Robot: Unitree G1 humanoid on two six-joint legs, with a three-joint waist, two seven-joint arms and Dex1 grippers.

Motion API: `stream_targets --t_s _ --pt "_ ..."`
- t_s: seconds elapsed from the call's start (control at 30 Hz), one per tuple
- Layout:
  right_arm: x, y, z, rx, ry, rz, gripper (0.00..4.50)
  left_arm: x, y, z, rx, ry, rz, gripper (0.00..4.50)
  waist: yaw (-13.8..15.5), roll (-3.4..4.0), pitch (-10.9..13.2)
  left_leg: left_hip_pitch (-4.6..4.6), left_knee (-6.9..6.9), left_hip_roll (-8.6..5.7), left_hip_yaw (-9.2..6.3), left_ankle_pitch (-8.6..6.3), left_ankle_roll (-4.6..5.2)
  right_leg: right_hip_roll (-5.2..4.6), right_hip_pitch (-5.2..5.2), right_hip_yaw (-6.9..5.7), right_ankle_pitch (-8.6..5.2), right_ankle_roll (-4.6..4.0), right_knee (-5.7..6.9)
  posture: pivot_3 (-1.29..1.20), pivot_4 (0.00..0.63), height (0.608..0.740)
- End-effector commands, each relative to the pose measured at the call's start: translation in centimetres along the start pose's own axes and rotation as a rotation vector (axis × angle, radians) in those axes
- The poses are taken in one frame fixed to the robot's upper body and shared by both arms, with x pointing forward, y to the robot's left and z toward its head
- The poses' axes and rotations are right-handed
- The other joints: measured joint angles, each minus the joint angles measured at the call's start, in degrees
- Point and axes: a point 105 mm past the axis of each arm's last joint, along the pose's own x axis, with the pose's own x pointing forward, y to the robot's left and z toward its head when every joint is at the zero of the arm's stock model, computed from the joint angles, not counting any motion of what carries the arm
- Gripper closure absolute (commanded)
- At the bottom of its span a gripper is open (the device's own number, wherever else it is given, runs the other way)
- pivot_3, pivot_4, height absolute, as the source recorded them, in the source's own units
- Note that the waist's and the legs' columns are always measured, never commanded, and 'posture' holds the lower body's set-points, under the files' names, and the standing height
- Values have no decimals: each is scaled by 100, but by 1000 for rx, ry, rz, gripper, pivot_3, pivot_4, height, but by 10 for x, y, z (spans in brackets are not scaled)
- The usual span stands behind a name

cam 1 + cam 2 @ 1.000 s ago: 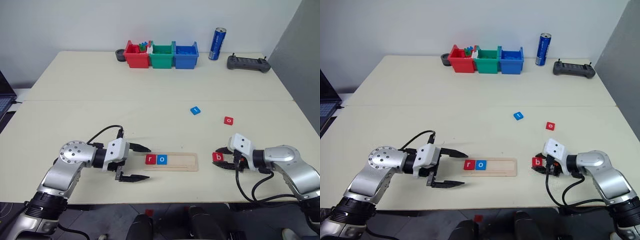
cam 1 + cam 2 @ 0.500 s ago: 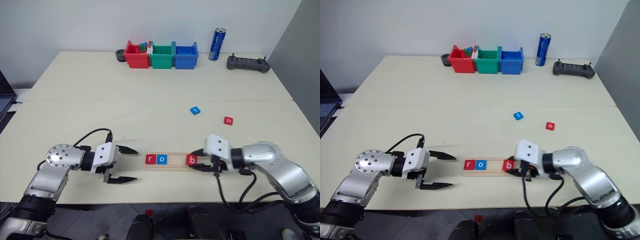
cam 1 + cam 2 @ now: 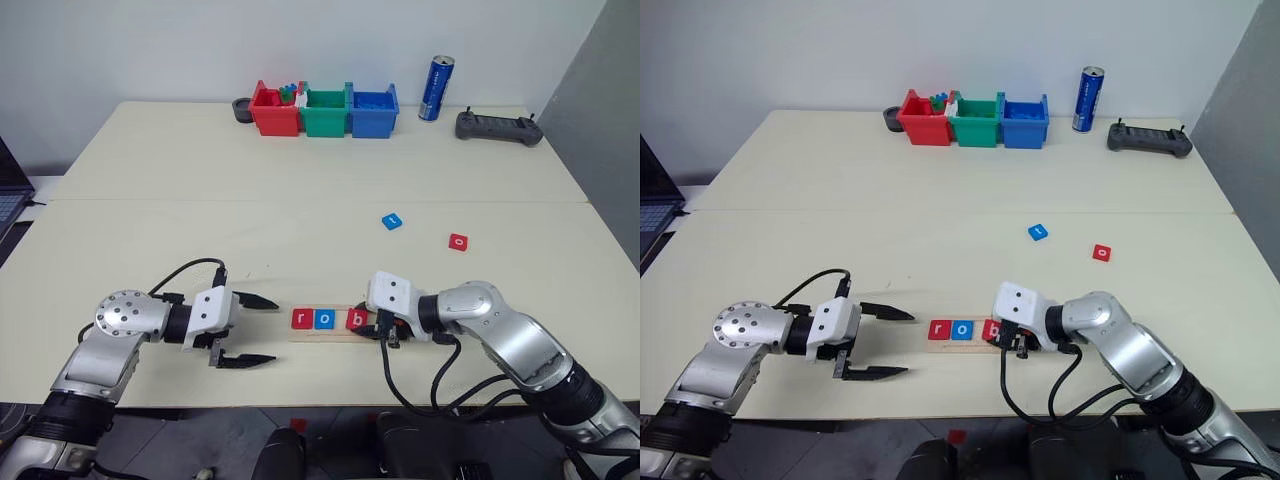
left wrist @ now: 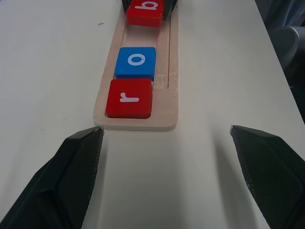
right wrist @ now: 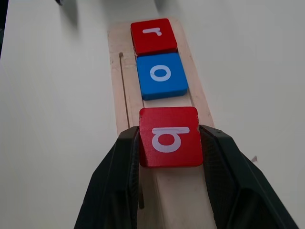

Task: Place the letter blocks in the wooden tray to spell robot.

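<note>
Head views: wooden tray (image 3: 338,322) sits near the table's (image 3: 300,190) front edge, about mid-width. Red r block (image 3: 302,318) and blue o block (image 3: 324,319) lie in its groove at the left end, touching. Right gripper (image 3: 372,325) is clamped on the red b block (image 3: 357,321), over the tray just right of the o. Left gripper (image 3: 258,330) sits off the tray's left end, fingers spread, holding nothing. Loose blue block (image 3: 391,221) and loose red block (image 3: 458,241) lie apart toward the right edge. Red bin (image 3: 272,110), green bin (image 3: 324,112), blue bin (image 3: 372,112), can (image 3: 434,88) and a controller (image 3: 498,127) line the back edge.

Left wrist view: fingers (image 4: 71,167) wide apart, flanking the tray's (image 4: 167,105) near end without touching it. r (image 4: 129,98), then o (image 4: 136,62), then b (image 4: 144,10) at the far side.

Right wrist view: both fingers (image 5: 121,176) press the sides of the b block (image 5: 170,136), small gap to the o (image 5: 161,75); r (image 5: 153,35) beyond.
</note>
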Motion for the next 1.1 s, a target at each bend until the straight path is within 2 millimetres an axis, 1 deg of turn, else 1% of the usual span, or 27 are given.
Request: stream_targets --t_s 0.03,0.23,0.4,0.43,0.53,0.63,0.67,0.77,0.87,0.93,0.97,1.0,1.1 --pt "0 0 12 -49 -25 10 3038 -4 1 8 36 -7 14 0 0 0 0 0 0 0 -1 0 0 0 0 0 0 0 0 0 150 740" --pt "3 -1 14 -52 -27 24 3038 -6 1 5 31 -6 20 0 -1 0 0 -1 0 0 -1 0 0 0 0 -1 0 0 0 0 150 740" --pt "6 -4 14 -59 -22 19 3038 -6 3 -4 24 3 26 0 -2 0 0 1 0 0 -2 0 0 0 0 -2 0 -1 0 0 150 740" --pt "6 -4 14 -61 -22 19 2311 -6 3 -6 24 3 27 0 -2 0 0 0 0 0 -2 0 0 0 0 -2 0 0 0 0 150 740" --pt "7 -5 16 -69 -31 14 1295 -6 2 -11 22 7 28 0 -2 0 0 0 0 0 -1 0 0 0 0 -2 0 0 -1 0 150 740" --pt "5 -8 21 -81 -47 -2 185 -6 1 -12 25 8 28 0 -2 0 0 0 0 0 -2 0 0 0 0 -3 1 -1 0 0 150 740" --pt "3 -8 25 -83 -57 -9 17 -6 0 -13 26 8 28 0 -2 0 0 -1 0 0 -2 0 0 0 0 -3 1 -1 0 0 150 740" --pt "-8 -7 37 -79 -99 -28 17 -7 -3 -15 27 11 30 0 -1 0 0 -1 0 0 -2 0 0 -1 0 -3 1 -1 0 0 150 740" --pt "-17 -1 38 -65 -105 -35 17 -9 -6 -17 25 16 30 0 0 0 0 -1 -1 0 -4 0 0 -1 -1 -4 1 -1 0 0 150 740" --pt "-20 3 32 -56 -90 -34 381 -9 -7 -17 25 17 31 0 4 0 0 -1 -1 0 -6 0 0 -1 0 -6 1 -1 0 0 150 740" --pt "-21 5 25 -49 -70 -34 616 -9 -7 -16 26 17 31 0 13 0 0 -2 -1 0 -6 0 0 -1 -1 -6 0 0 0 0 150 740" --pt "-21 6 21 -47 -55 -35 915 -10 -7 -15 26 16 31 0 16 0 0 -2 -1 0 -6 0 0 -1 0 -8 0 0 -1 0 150 740" --pt "-21 3 18 -38 -26 -47 2033 -11 -6 -11 27 12 31 0 3 0 0 -2 0 -1 -2 0 0 -2 0 -4 -1 2 -1 0 150 740"
